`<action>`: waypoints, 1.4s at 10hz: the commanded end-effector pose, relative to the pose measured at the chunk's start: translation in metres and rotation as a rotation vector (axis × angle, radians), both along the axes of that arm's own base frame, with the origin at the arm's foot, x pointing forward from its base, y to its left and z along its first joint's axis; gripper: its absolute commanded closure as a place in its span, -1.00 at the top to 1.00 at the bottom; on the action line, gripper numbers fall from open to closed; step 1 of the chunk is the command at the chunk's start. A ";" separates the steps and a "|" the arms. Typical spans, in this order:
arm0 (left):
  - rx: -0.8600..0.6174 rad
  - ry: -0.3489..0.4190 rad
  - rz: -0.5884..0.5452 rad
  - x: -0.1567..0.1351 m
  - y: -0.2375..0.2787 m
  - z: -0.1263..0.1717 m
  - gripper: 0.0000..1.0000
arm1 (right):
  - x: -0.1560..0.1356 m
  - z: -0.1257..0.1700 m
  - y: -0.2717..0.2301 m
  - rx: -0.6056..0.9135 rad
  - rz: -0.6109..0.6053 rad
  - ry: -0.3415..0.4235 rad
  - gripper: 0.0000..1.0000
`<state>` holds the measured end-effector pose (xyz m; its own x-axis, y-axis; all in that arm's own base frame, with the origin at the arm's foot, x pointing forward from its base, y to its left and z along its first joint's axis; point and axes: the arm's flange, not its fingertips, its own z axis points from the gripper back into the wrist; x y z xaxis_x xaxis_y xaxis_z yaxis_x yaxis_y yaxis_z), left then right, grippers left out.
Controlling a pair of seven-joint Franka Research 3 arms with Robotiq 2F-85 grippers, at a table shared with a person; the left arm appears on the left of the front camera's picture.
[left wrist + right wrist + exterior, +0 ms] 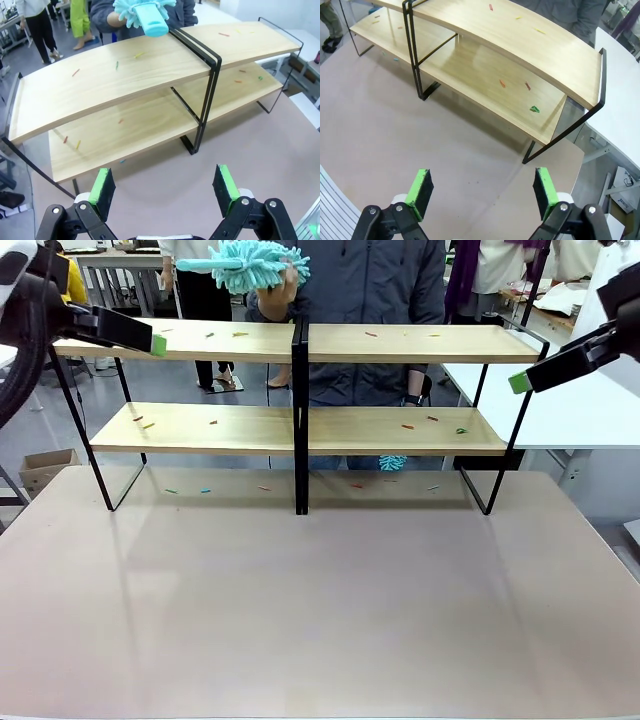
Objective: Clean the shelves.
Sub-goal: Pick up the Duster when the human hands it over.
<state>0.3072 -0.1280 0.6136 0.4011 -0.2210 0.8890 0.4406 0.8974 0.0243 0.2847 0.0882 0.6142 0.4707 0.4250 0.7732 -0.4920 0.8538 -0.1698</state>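
Tabletop (320, 620) carries shelves (400, 430); long axis crosswise.

The shelves (250, 430) are seen standing upright and level on the far half of the worktop (320, 620), set square across it: a wide two-tier rack of four light wood boards, two above and two below, carried on a thin black metal frame with a central upright and looped end legs. Small coloured scraps (461, 430) are scattered over the upper and lower boards alike, and a few are found on the worktop beneath the lower tier.
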 end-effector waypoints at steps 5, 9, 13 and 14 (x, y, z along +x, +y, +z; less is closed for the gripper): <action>0.002 0.038 0.067 -0.060 0.024 -0.096 1.00 | -0.031 -0.070 -0.005 -0.005 0.041 -0.018 1.00; 0.037 0.039 0.019 0.005 0.001 -0.009 1.00 | -0.030 -0.049 0.059 0.136 -0.178 0.000 1.00; 0.037 0.039 0.019 0.005 0.001 -0.009 1.00 | -0.017 -0.032 0.131 0.198 -0.242 0.005 1.00; 0.037 0.039 0.019 0.005 0.001 -0.009 1.00 | -0.016 -0.029 0.139 0.190 -0.235 0.005 1.00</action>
<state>0.3118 -0.1288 0.6040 0.4438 -0.2407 0.8632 0.4235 0.9052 0.0347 0.2611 0.2220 0.5813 0.5577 0.1678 0.8129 -0.2912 0.9567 0.0023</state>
